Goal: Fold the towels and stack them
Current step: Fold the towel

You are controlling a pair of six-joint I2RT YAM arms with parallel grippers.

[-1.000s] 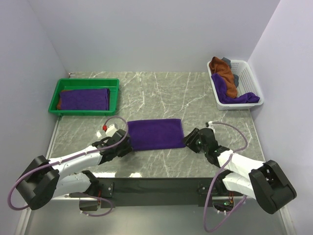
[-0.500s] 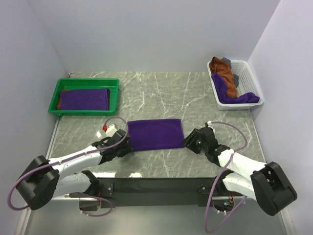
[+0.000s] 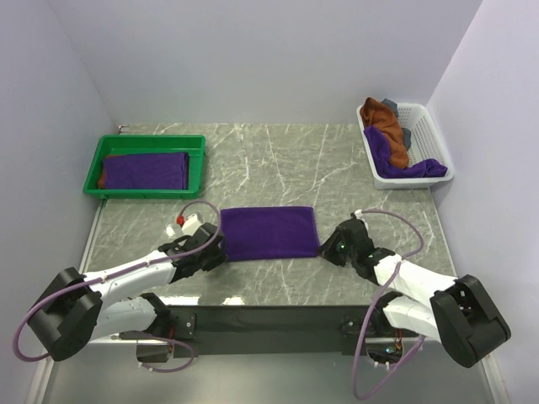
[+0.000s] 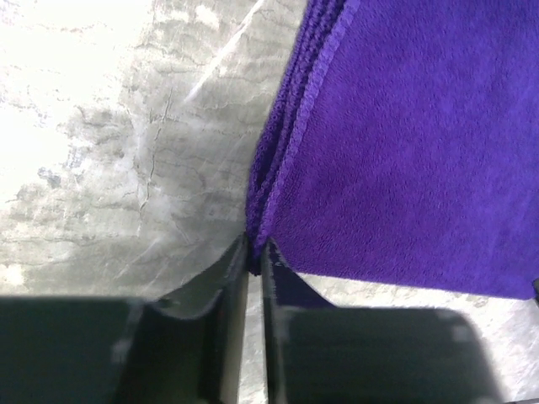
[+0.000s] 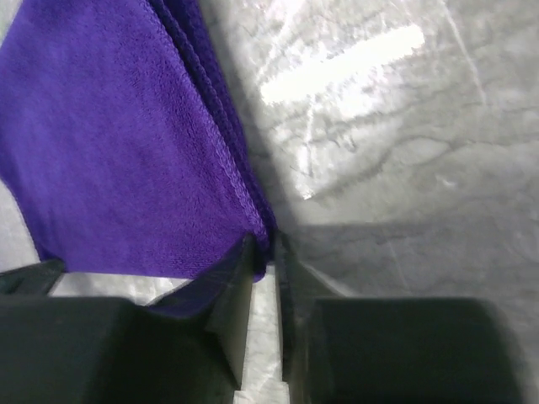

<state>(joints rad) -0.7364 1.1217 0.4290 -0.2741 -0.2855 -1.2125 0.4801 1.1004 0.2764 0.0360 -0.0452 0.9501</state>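
Both arms are working the bottom of the top view right now. The left claw is pinched tight on the lower-left corner of the folded deep-purple plush towel. The right claw is clamped the same way on its lower-right corner. In both wrist views I can see the layered hem squeezed between the fingers, no gap to speak of.

The bit that matters: the towel lies mid-frame on the grey marble table, long axis running left to right, and all of it sits up-frame from the two claws. Each arm has its own corner, so neither is nearer. My guess is the next move lifts that near long edge and carries it up-frame over the far edge, or else picks the whole thing up for the stack.

Further back, upper left, there's a green plastic tray with a purple folded towel lying on a rust-brown one. Upper right is a white slatted plastic basket holding a crumpled rust-brown towel, a loose purple towel and something small and grey. Both containers are well apart from the claws and off to the sides, so I don't reckon either gets in the way of a fold.
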